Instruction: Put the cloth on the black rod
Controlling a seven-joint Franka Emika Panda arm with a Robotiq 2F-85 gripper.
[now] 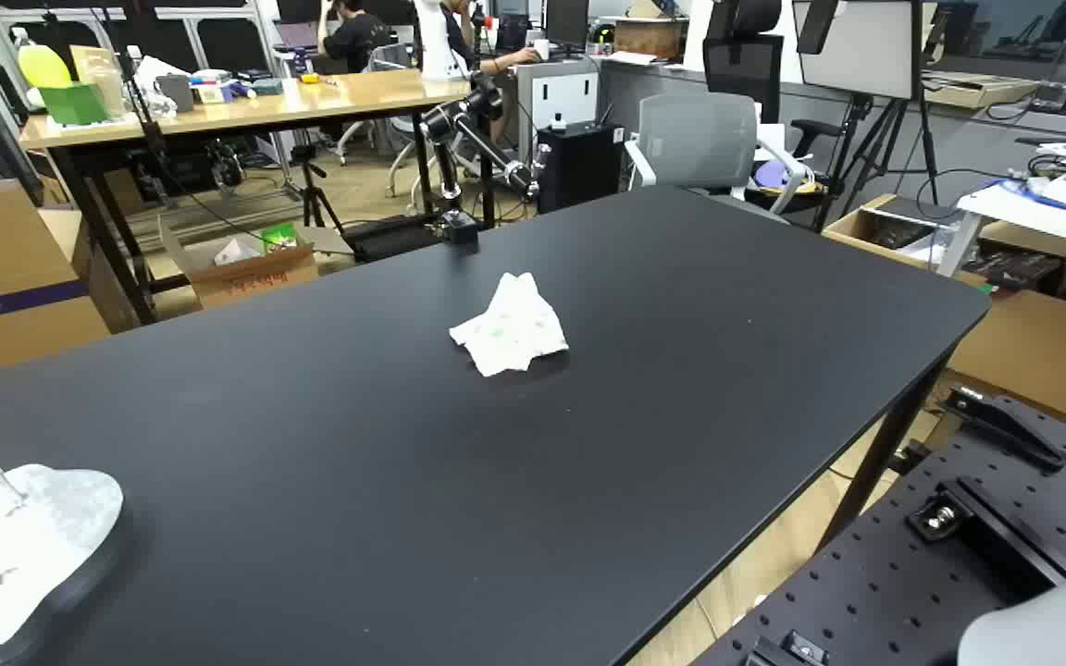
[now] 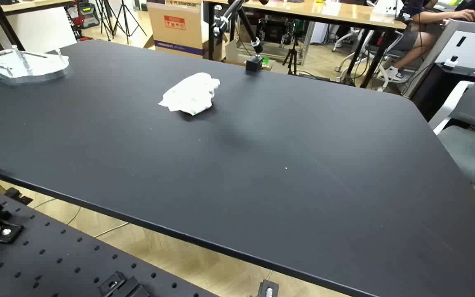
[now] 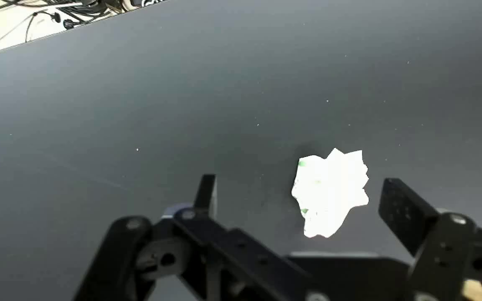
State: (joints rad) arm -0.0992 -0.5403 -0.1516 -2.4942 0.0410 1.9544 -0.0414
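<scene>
A crumpled white cloth [image 1: 513,326] with faint green marks lies on the black table; it also shows in an exterior view [image 2: 191,94] and in the wrist view [image 3: 329,190]. My gripper [image 3: 301,194] is open and empty, above the cloth. In the wrist view the cloth appears between the two fingers, nearer the right one, and apart from both. The gripper is just in frame at the top edge of one exterior view and out of frame in the other. A black jointed rod [image 1: 487,139] on a square black base stands at the table's far edge, also visible in an exterior view [image 2: 243,24]; whether it is the task's rod I cannot tell.
A white plate with upright metal pegs [image 1: 43,518] lies on the table [image 1: 385,518]; it also shows in an exterior view [image 2: 23,66]. A perforated black mounting board [image 2: 76,255] lies beyond a gap at the table's near edge. A grey chair [image 1: 695,139] stands by one end.
</scene>
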